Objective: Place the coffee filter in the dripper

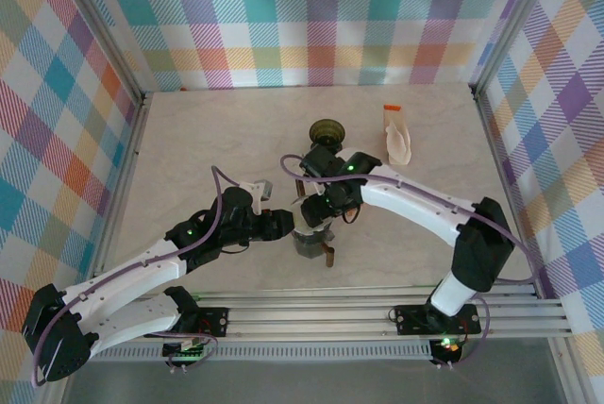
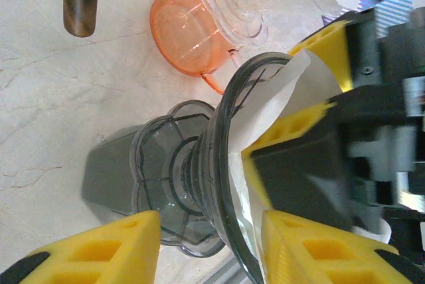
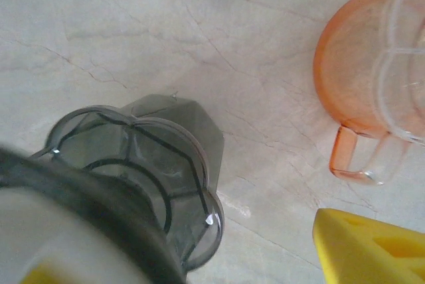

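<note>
Okay so it's basically most of the way there: the filter is sitting in the mouth of the dripper, one edge poking up past the rim, not pressed down flat against the wall yet. The right gripper hangs over the dripper with its fingers spread wide, one inside by the paper and one outside the rim, so it looks let go rather than pinching. The left gripper is at the dripper's cone near the rim; can't tell if it's actually clamped on. What's left, probably: seat the filter fully and pull both arms away from the dripper.
</note>
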Controlling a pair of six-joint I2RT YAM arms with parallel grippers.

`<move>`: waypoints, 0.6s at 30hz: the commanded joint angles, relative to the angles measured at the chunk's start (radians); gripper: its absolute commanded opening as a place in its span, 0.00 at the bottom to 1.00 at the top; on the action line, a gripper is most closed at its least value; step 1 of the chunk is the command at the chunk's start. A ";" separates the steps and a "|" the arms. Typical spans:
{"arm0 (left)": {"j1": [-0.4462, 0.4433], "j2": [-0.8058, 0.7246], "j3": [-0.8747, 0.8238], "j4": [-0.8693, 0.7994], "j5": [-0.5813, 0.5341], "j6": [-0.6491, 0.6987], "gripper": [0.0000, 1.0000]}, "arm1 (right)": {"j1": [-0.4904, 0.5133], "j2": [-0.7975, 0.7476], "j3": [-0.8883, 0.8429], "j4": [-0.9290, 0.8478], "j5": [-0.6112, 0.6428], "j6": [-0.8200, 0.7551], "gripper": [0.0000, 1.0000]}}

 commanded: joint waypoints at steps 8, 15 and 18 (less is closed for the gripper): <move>-0.008 0.002 -0.020 0.018 0.012 0.004 0.44 | 0.019 -0.195 -0.038 -0.043 -0.029 0.056 0.75; -0.008 0.007 -0.019 0.015 0.008 0.002 0.44 | 0.068 -0.256 -0.110 -0.013 -0.036 0.085 0.72; -0.008 0.007 -0.017 0.015 0.007 0.002 0.44 | 0.078 -0.270 -0.131 0.003 -0.032 0.084 0.70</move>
